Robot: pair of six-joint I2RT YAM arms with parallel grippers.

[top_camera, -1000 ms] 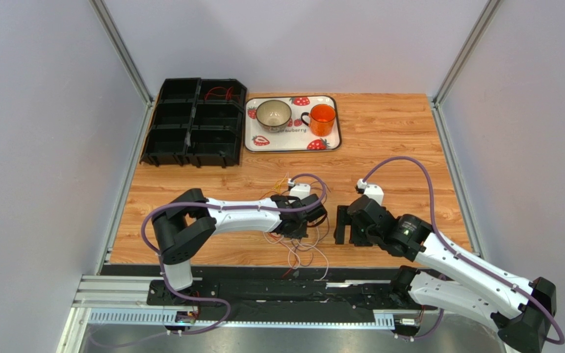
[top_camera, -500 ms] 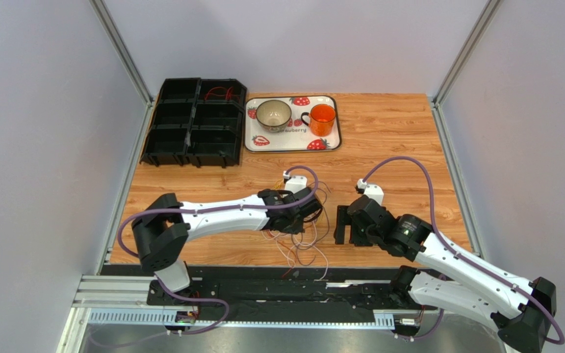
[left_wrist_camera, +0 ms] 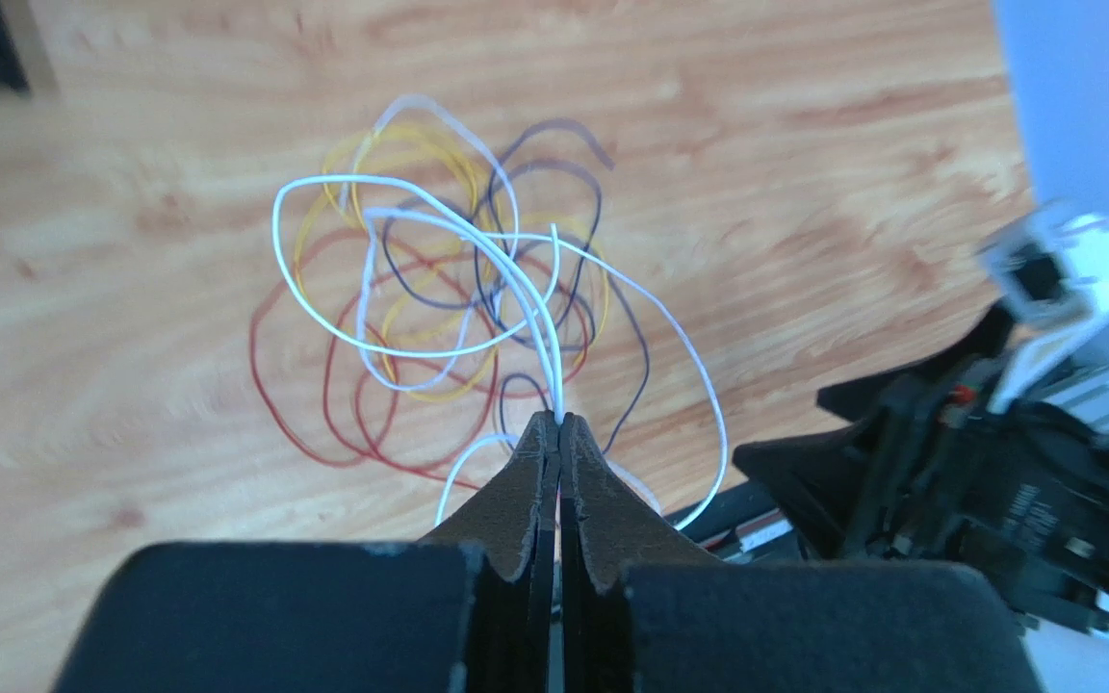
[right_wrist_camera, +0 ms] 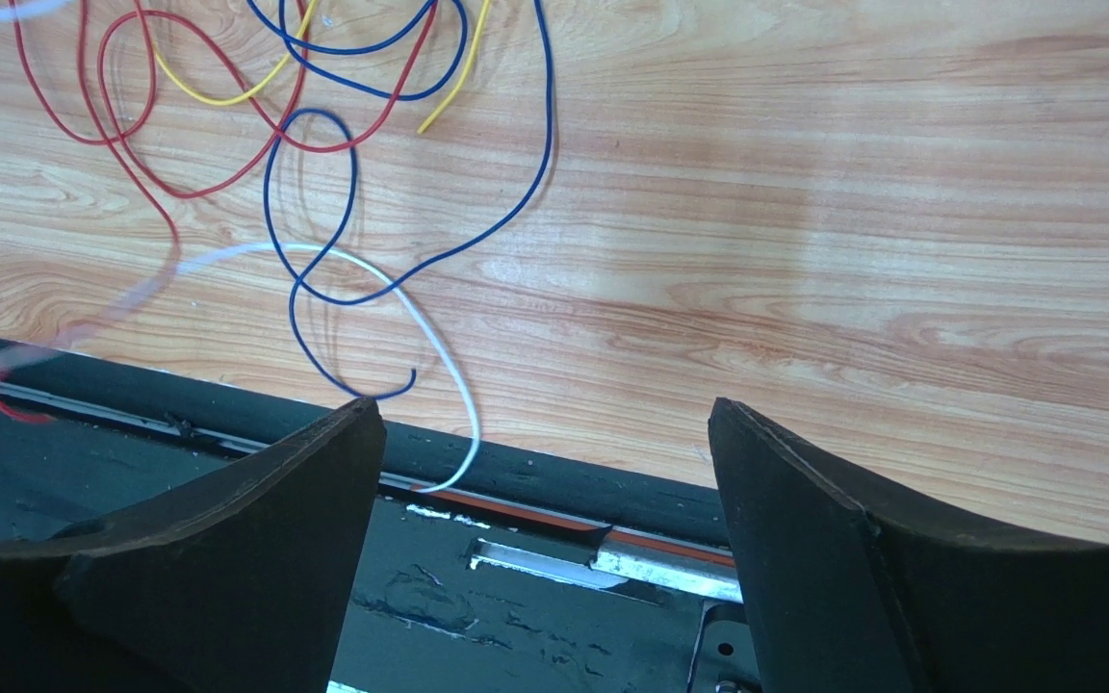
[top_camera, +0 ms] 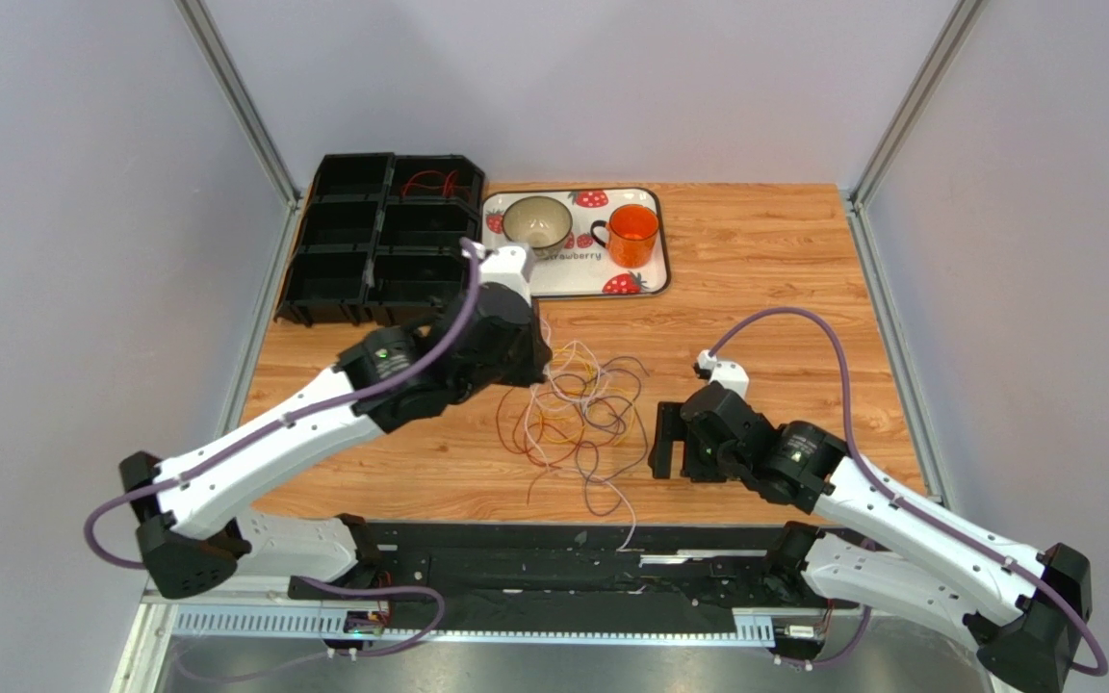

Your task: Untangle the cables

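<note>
"Where are the cables [top_camera: 575, 412]?"
"Heaped loose on the table [top_camera: 777, 246], near middle, between both arms."
"The left gripper [left_wrist_camera: 561, 426]?"
"Pinched tight on a white cable [left_wrist_camera: 556, 378], above the heap."
"And the right gripper [right_wrist_camera: 543, 419]?"
"Jaws spread wide, empty, just right of the heap."

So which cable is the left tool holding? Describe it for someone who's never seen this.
On the wooden table, towards its near edge, lies a tangle of cables. The left tool is shut on one strand of it. That strand is the white cable running in a wide loop up into the tool, while the red, yellow and dark ones lie loose.
</note>
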